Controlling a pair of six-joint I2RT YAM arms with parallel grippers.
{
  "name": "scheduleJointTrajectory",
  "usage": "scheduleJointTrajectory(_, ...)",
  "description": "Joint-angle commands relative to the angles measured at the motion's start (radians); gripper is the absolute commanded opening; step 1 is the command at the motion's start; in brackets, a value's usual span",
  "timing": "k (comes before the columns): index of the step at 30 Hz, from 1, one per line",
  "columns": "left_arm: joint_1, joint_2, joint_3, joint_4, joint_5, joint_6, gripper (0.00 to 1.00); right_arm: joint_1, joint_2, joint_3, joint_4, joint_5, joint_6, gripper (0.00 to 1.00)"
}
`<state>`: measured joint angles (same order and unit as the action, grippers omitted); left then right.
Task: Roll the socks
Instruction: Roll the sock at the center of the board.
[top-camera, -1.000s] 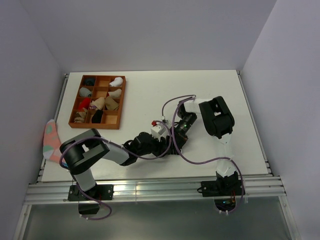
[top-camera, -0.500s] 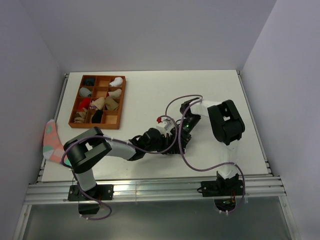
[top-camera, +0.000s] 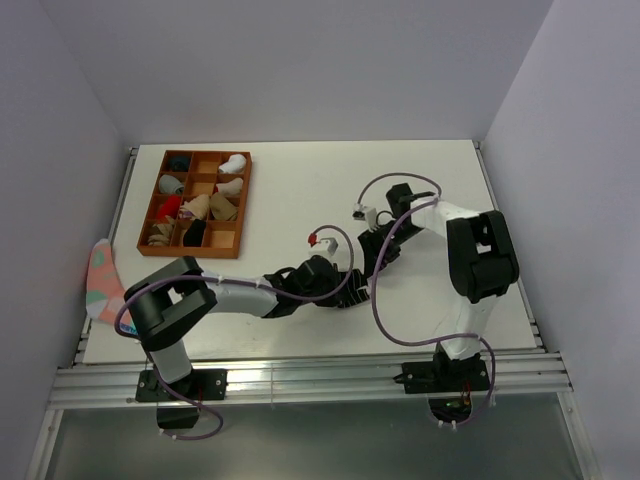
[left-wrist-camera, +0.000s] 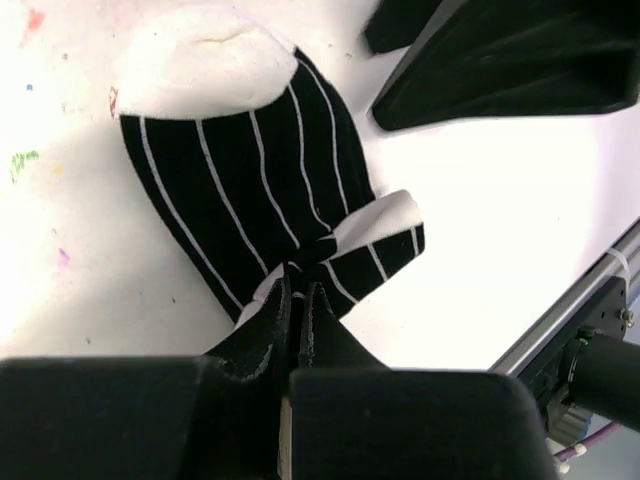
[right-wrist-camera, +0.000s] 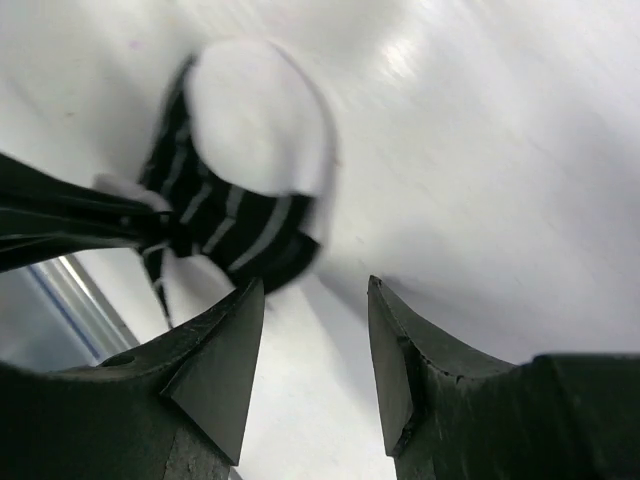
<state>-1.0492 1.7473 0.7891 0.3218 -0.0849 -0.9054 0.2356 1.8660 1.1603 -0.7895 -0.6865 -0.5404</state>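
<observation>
- Grip: the left gripper (left-wrist-camera: 297, 300) is pressed shut on a pinched fold of the small black fabric sock with thin white stripes (left-wrist-camera: 250, 190), at the sock's 6 o'clock edge in the left wrist view.
- The sock is laid flat on the white table (top-camera: 300, 180), with its white toe cap (left-wrist-camera: 205, 60) at 11 o'clock and a white-lined flap turned over at 4 o'clock. It is found where the arms meet, towards 4 o'clock from the brown wooden compartment tray (top-camera: 246, 200).
- The right gripper (right-wrist-camera: 315, 330) is moving away beside the sock, over bare table, jaws moderately apart, with nothing between them.
- The roll is judged barely begun, since only one small fold is made.
- The pinched edge should be carried low towards 11 o'clock, so that the layers are kept tight.
- The toe end is best pinned by the right gripper; otherwise the sock may be dragged rather than rolled.
- Thin fabric may slip from so narrow a pinch, so a slow pull is advised.
</observation>
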Motion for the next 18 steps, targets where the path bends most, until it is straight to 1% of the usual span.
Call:
scheduleJointTrajectory(1,-0.023,0.012,0.071,-0.231,-0.038,-0.053,0.0,-0.032,-0.08,-0.037,0.075,0.056,0.039,0.53)
scheduleJointTrajectory(3,-0.031,0.021,0.111,-0.28,-0.035,-0.04,0.0,-0.036,-0.119,-0.077,0.121,0.11,0.052,0.53)
scheduleJointTrajectory(5,-0.035,0.038,0.18,-0.38,-0.042,-0.033,0.0,-0.036,-0.14,-0.097,0.15,0.133,0.072,0.51)
scheduleJointTrajectory(7,-0.037,0.069,0.247,-0.453,-0.033,-0.023,0.0,-0.041,-0.162,-0.119,0.153,0.136,0.068,0.41)
scheduleJointTrajectory(9,-0.035,0.11,0.309,-0.49,-0.004,-0.015,0.0,-0.045,-0.185,-0.134,0.165,0.147,0.065,0.32)
scheduleJointTrajectory(11,-0.034,0.141,0.352,-0.558,0.023,-0.016,0.0,-0.061,-0.208,-0.148,0.18,0.153,0.054,0.28)
scheduleJointTrajectory(13,-0.029,0.181,0.392,-0.581,0.056,-0.03,0.0,-0.084,-0.243,-0.163,0.179,0.14,0.036,0.25)
scheduleJointTrajectory(18,0.017,0.224,0.386,-0.555,0.181,-0.07,0.0,-0.148,-0.338,-0.214,0.21,0.119,0.025,0.23)
